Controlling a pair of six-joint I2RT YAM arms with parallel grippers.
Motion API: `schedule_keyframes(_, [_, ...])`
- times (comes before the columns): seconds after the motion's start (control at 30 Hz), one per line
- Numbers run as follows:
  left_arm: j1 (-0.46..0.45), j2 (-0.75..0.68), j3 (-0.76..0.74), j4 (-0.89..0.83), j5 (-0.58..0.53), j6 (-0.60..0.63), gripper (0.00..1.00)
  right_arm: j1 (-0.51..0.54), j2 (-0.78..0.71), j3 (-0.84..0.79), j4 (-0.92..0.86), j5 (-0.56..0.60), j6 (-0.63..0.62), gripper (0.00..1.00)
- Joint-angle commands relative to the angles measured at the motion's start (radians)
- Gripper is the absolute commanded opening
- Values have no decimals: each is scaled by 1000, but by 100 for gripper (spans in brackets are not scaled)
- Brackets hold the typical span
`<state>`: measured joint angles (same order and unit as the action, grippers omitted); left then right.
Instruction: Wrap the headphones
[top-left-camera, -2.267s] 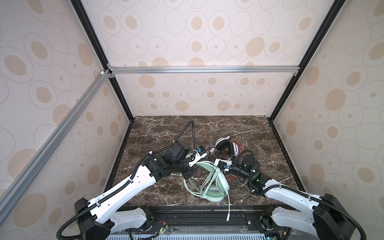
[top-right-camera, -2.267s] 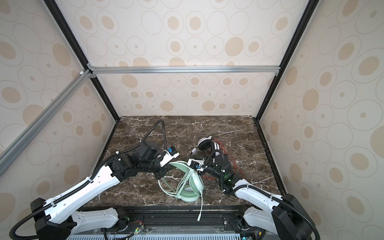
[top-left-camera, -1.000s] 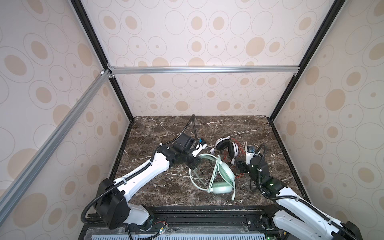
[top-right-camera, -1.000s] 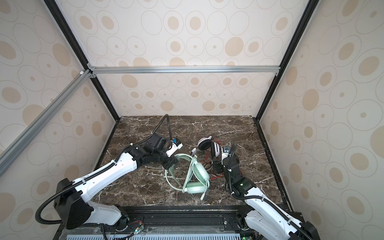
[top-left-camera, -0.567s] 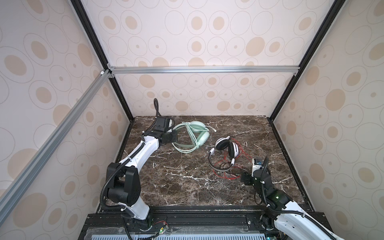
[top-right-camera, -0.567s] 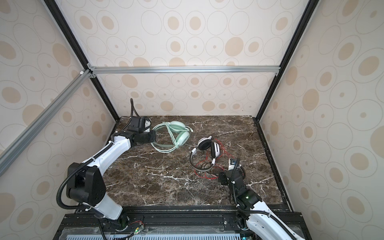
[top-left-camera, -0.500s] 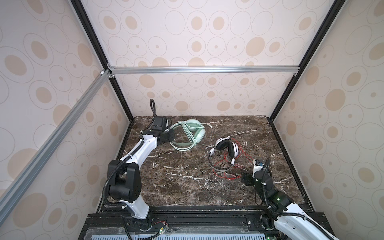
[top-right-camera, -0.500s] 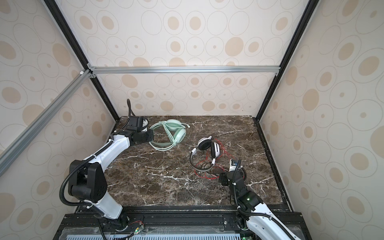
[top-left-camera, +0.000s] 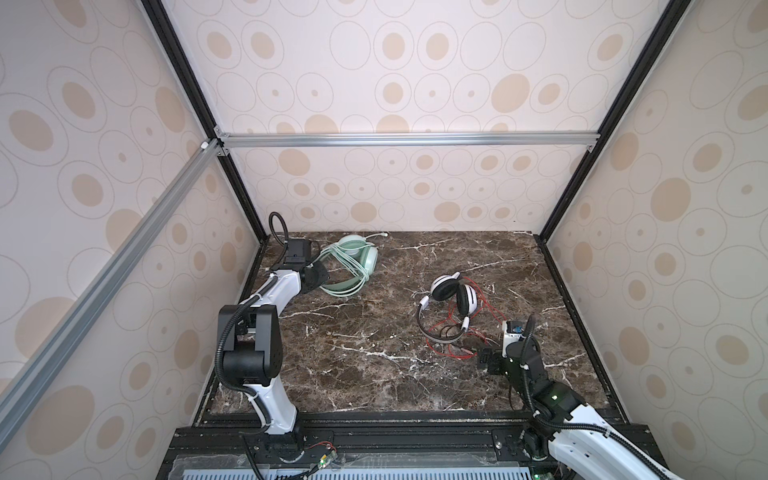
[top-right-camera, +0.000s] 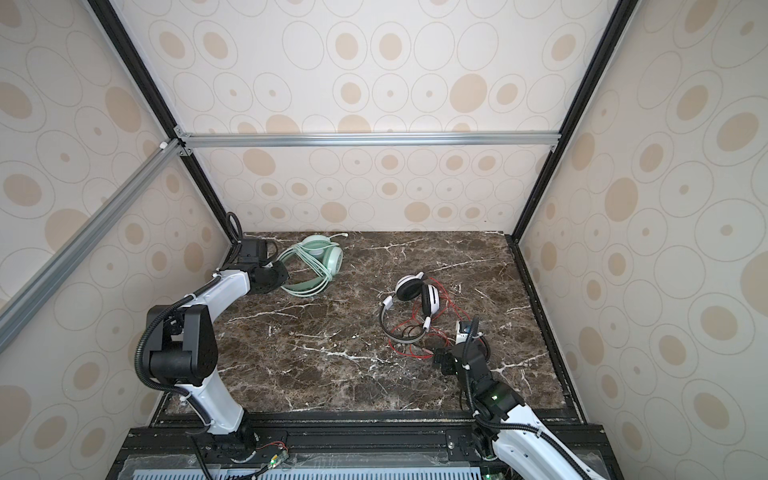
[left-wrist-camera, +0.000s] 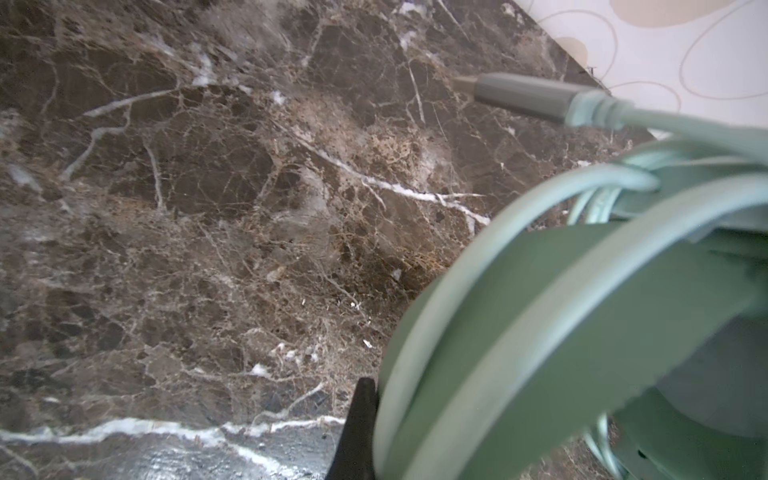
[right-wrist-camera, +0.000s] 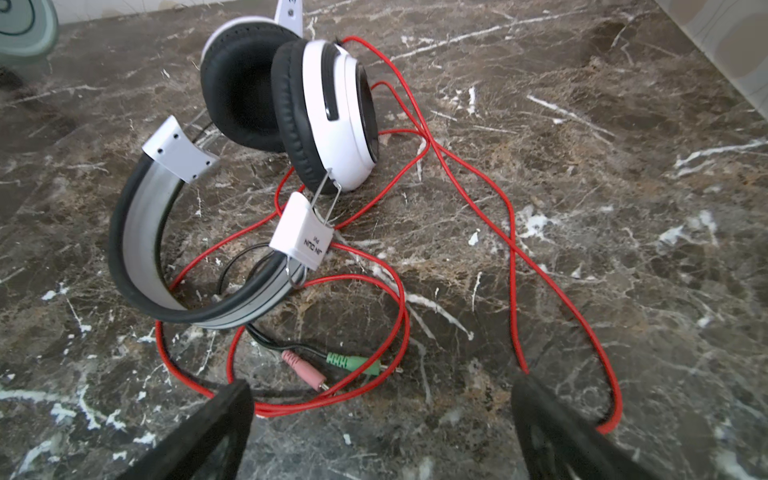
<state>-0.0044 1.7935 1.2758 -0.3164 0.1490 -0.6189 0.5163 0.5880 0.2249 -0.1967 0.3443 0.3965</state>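
Observation:
The mint-green headphones lie at the back left of the marble table, their pale green cable wound round the headband. My left gripper is shut on that headband; one black finger presses its edge and the other is hidden. The white-and-black headphones lie right of centre, with their thin red cable loose around them. My right gripper stands open just in front of the cable loops, holding nothing.
A pink plug and a green plug lie on the table between the grey headband and my right fingers. The mint cable's plug points along the back wall. Patterned walls close in the table.
My left arm has carried the mint-green headphones from the front middle to the back left corner. My right gripper has drawn back to the front right and its jaws have spread wider.

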Motion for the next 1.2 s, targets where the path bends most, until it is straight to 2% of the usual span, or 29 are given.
schedule_keyframes(0.0, [21, 23, 24, 86, 29, -44, 0, 19, 42, 44, -3, 10, 28, 99])
schedule_keyframes(0.3, [49, 71, 2, 128, 75, -59, 0, 101, 126, 78, 17, 40, -15, 99])
schedule_keyframes(0.63, [50, 122, 65, 84, 69, -67, 1, 103, 57, 53, 31, 17, -22, 99])
schedule_keyframes(0.77, [50, 123, 71, 68, 53, -61, 19, 102, 43, 48, 31, 10, -24, 99])
schedule_keyframes(0.87, [50, 127, 84, 49, 42, -45, 36, 102, 24, 44, 29, 9, -24, 99])
schedule_keyframes(0.97, [52, 117, 99, 34, 51, -36, 54, 103, 9, 38, 29, 12, -24, 99])
schedule_keyframes(1.03, [51, 97, 115, 22, 60, -31, 74, 102, 6, 37, 29, 13, -23, 99])
schedule_keyframes(1.07, [52, 82, 124, 15, 61, -30, 76, 103, 6, 36, 29, 14, -23, 99])
schedule_keyframes(1.1, [52, 58, 132, 7, 60, -33, 86, 103, 9, 37, 28, 16, -21, 99])
schedule_keyframes(1.17, [52, 3, 144, -15, 47, -37, 93, 102, 11, 38, 28, 15, -21, 99])
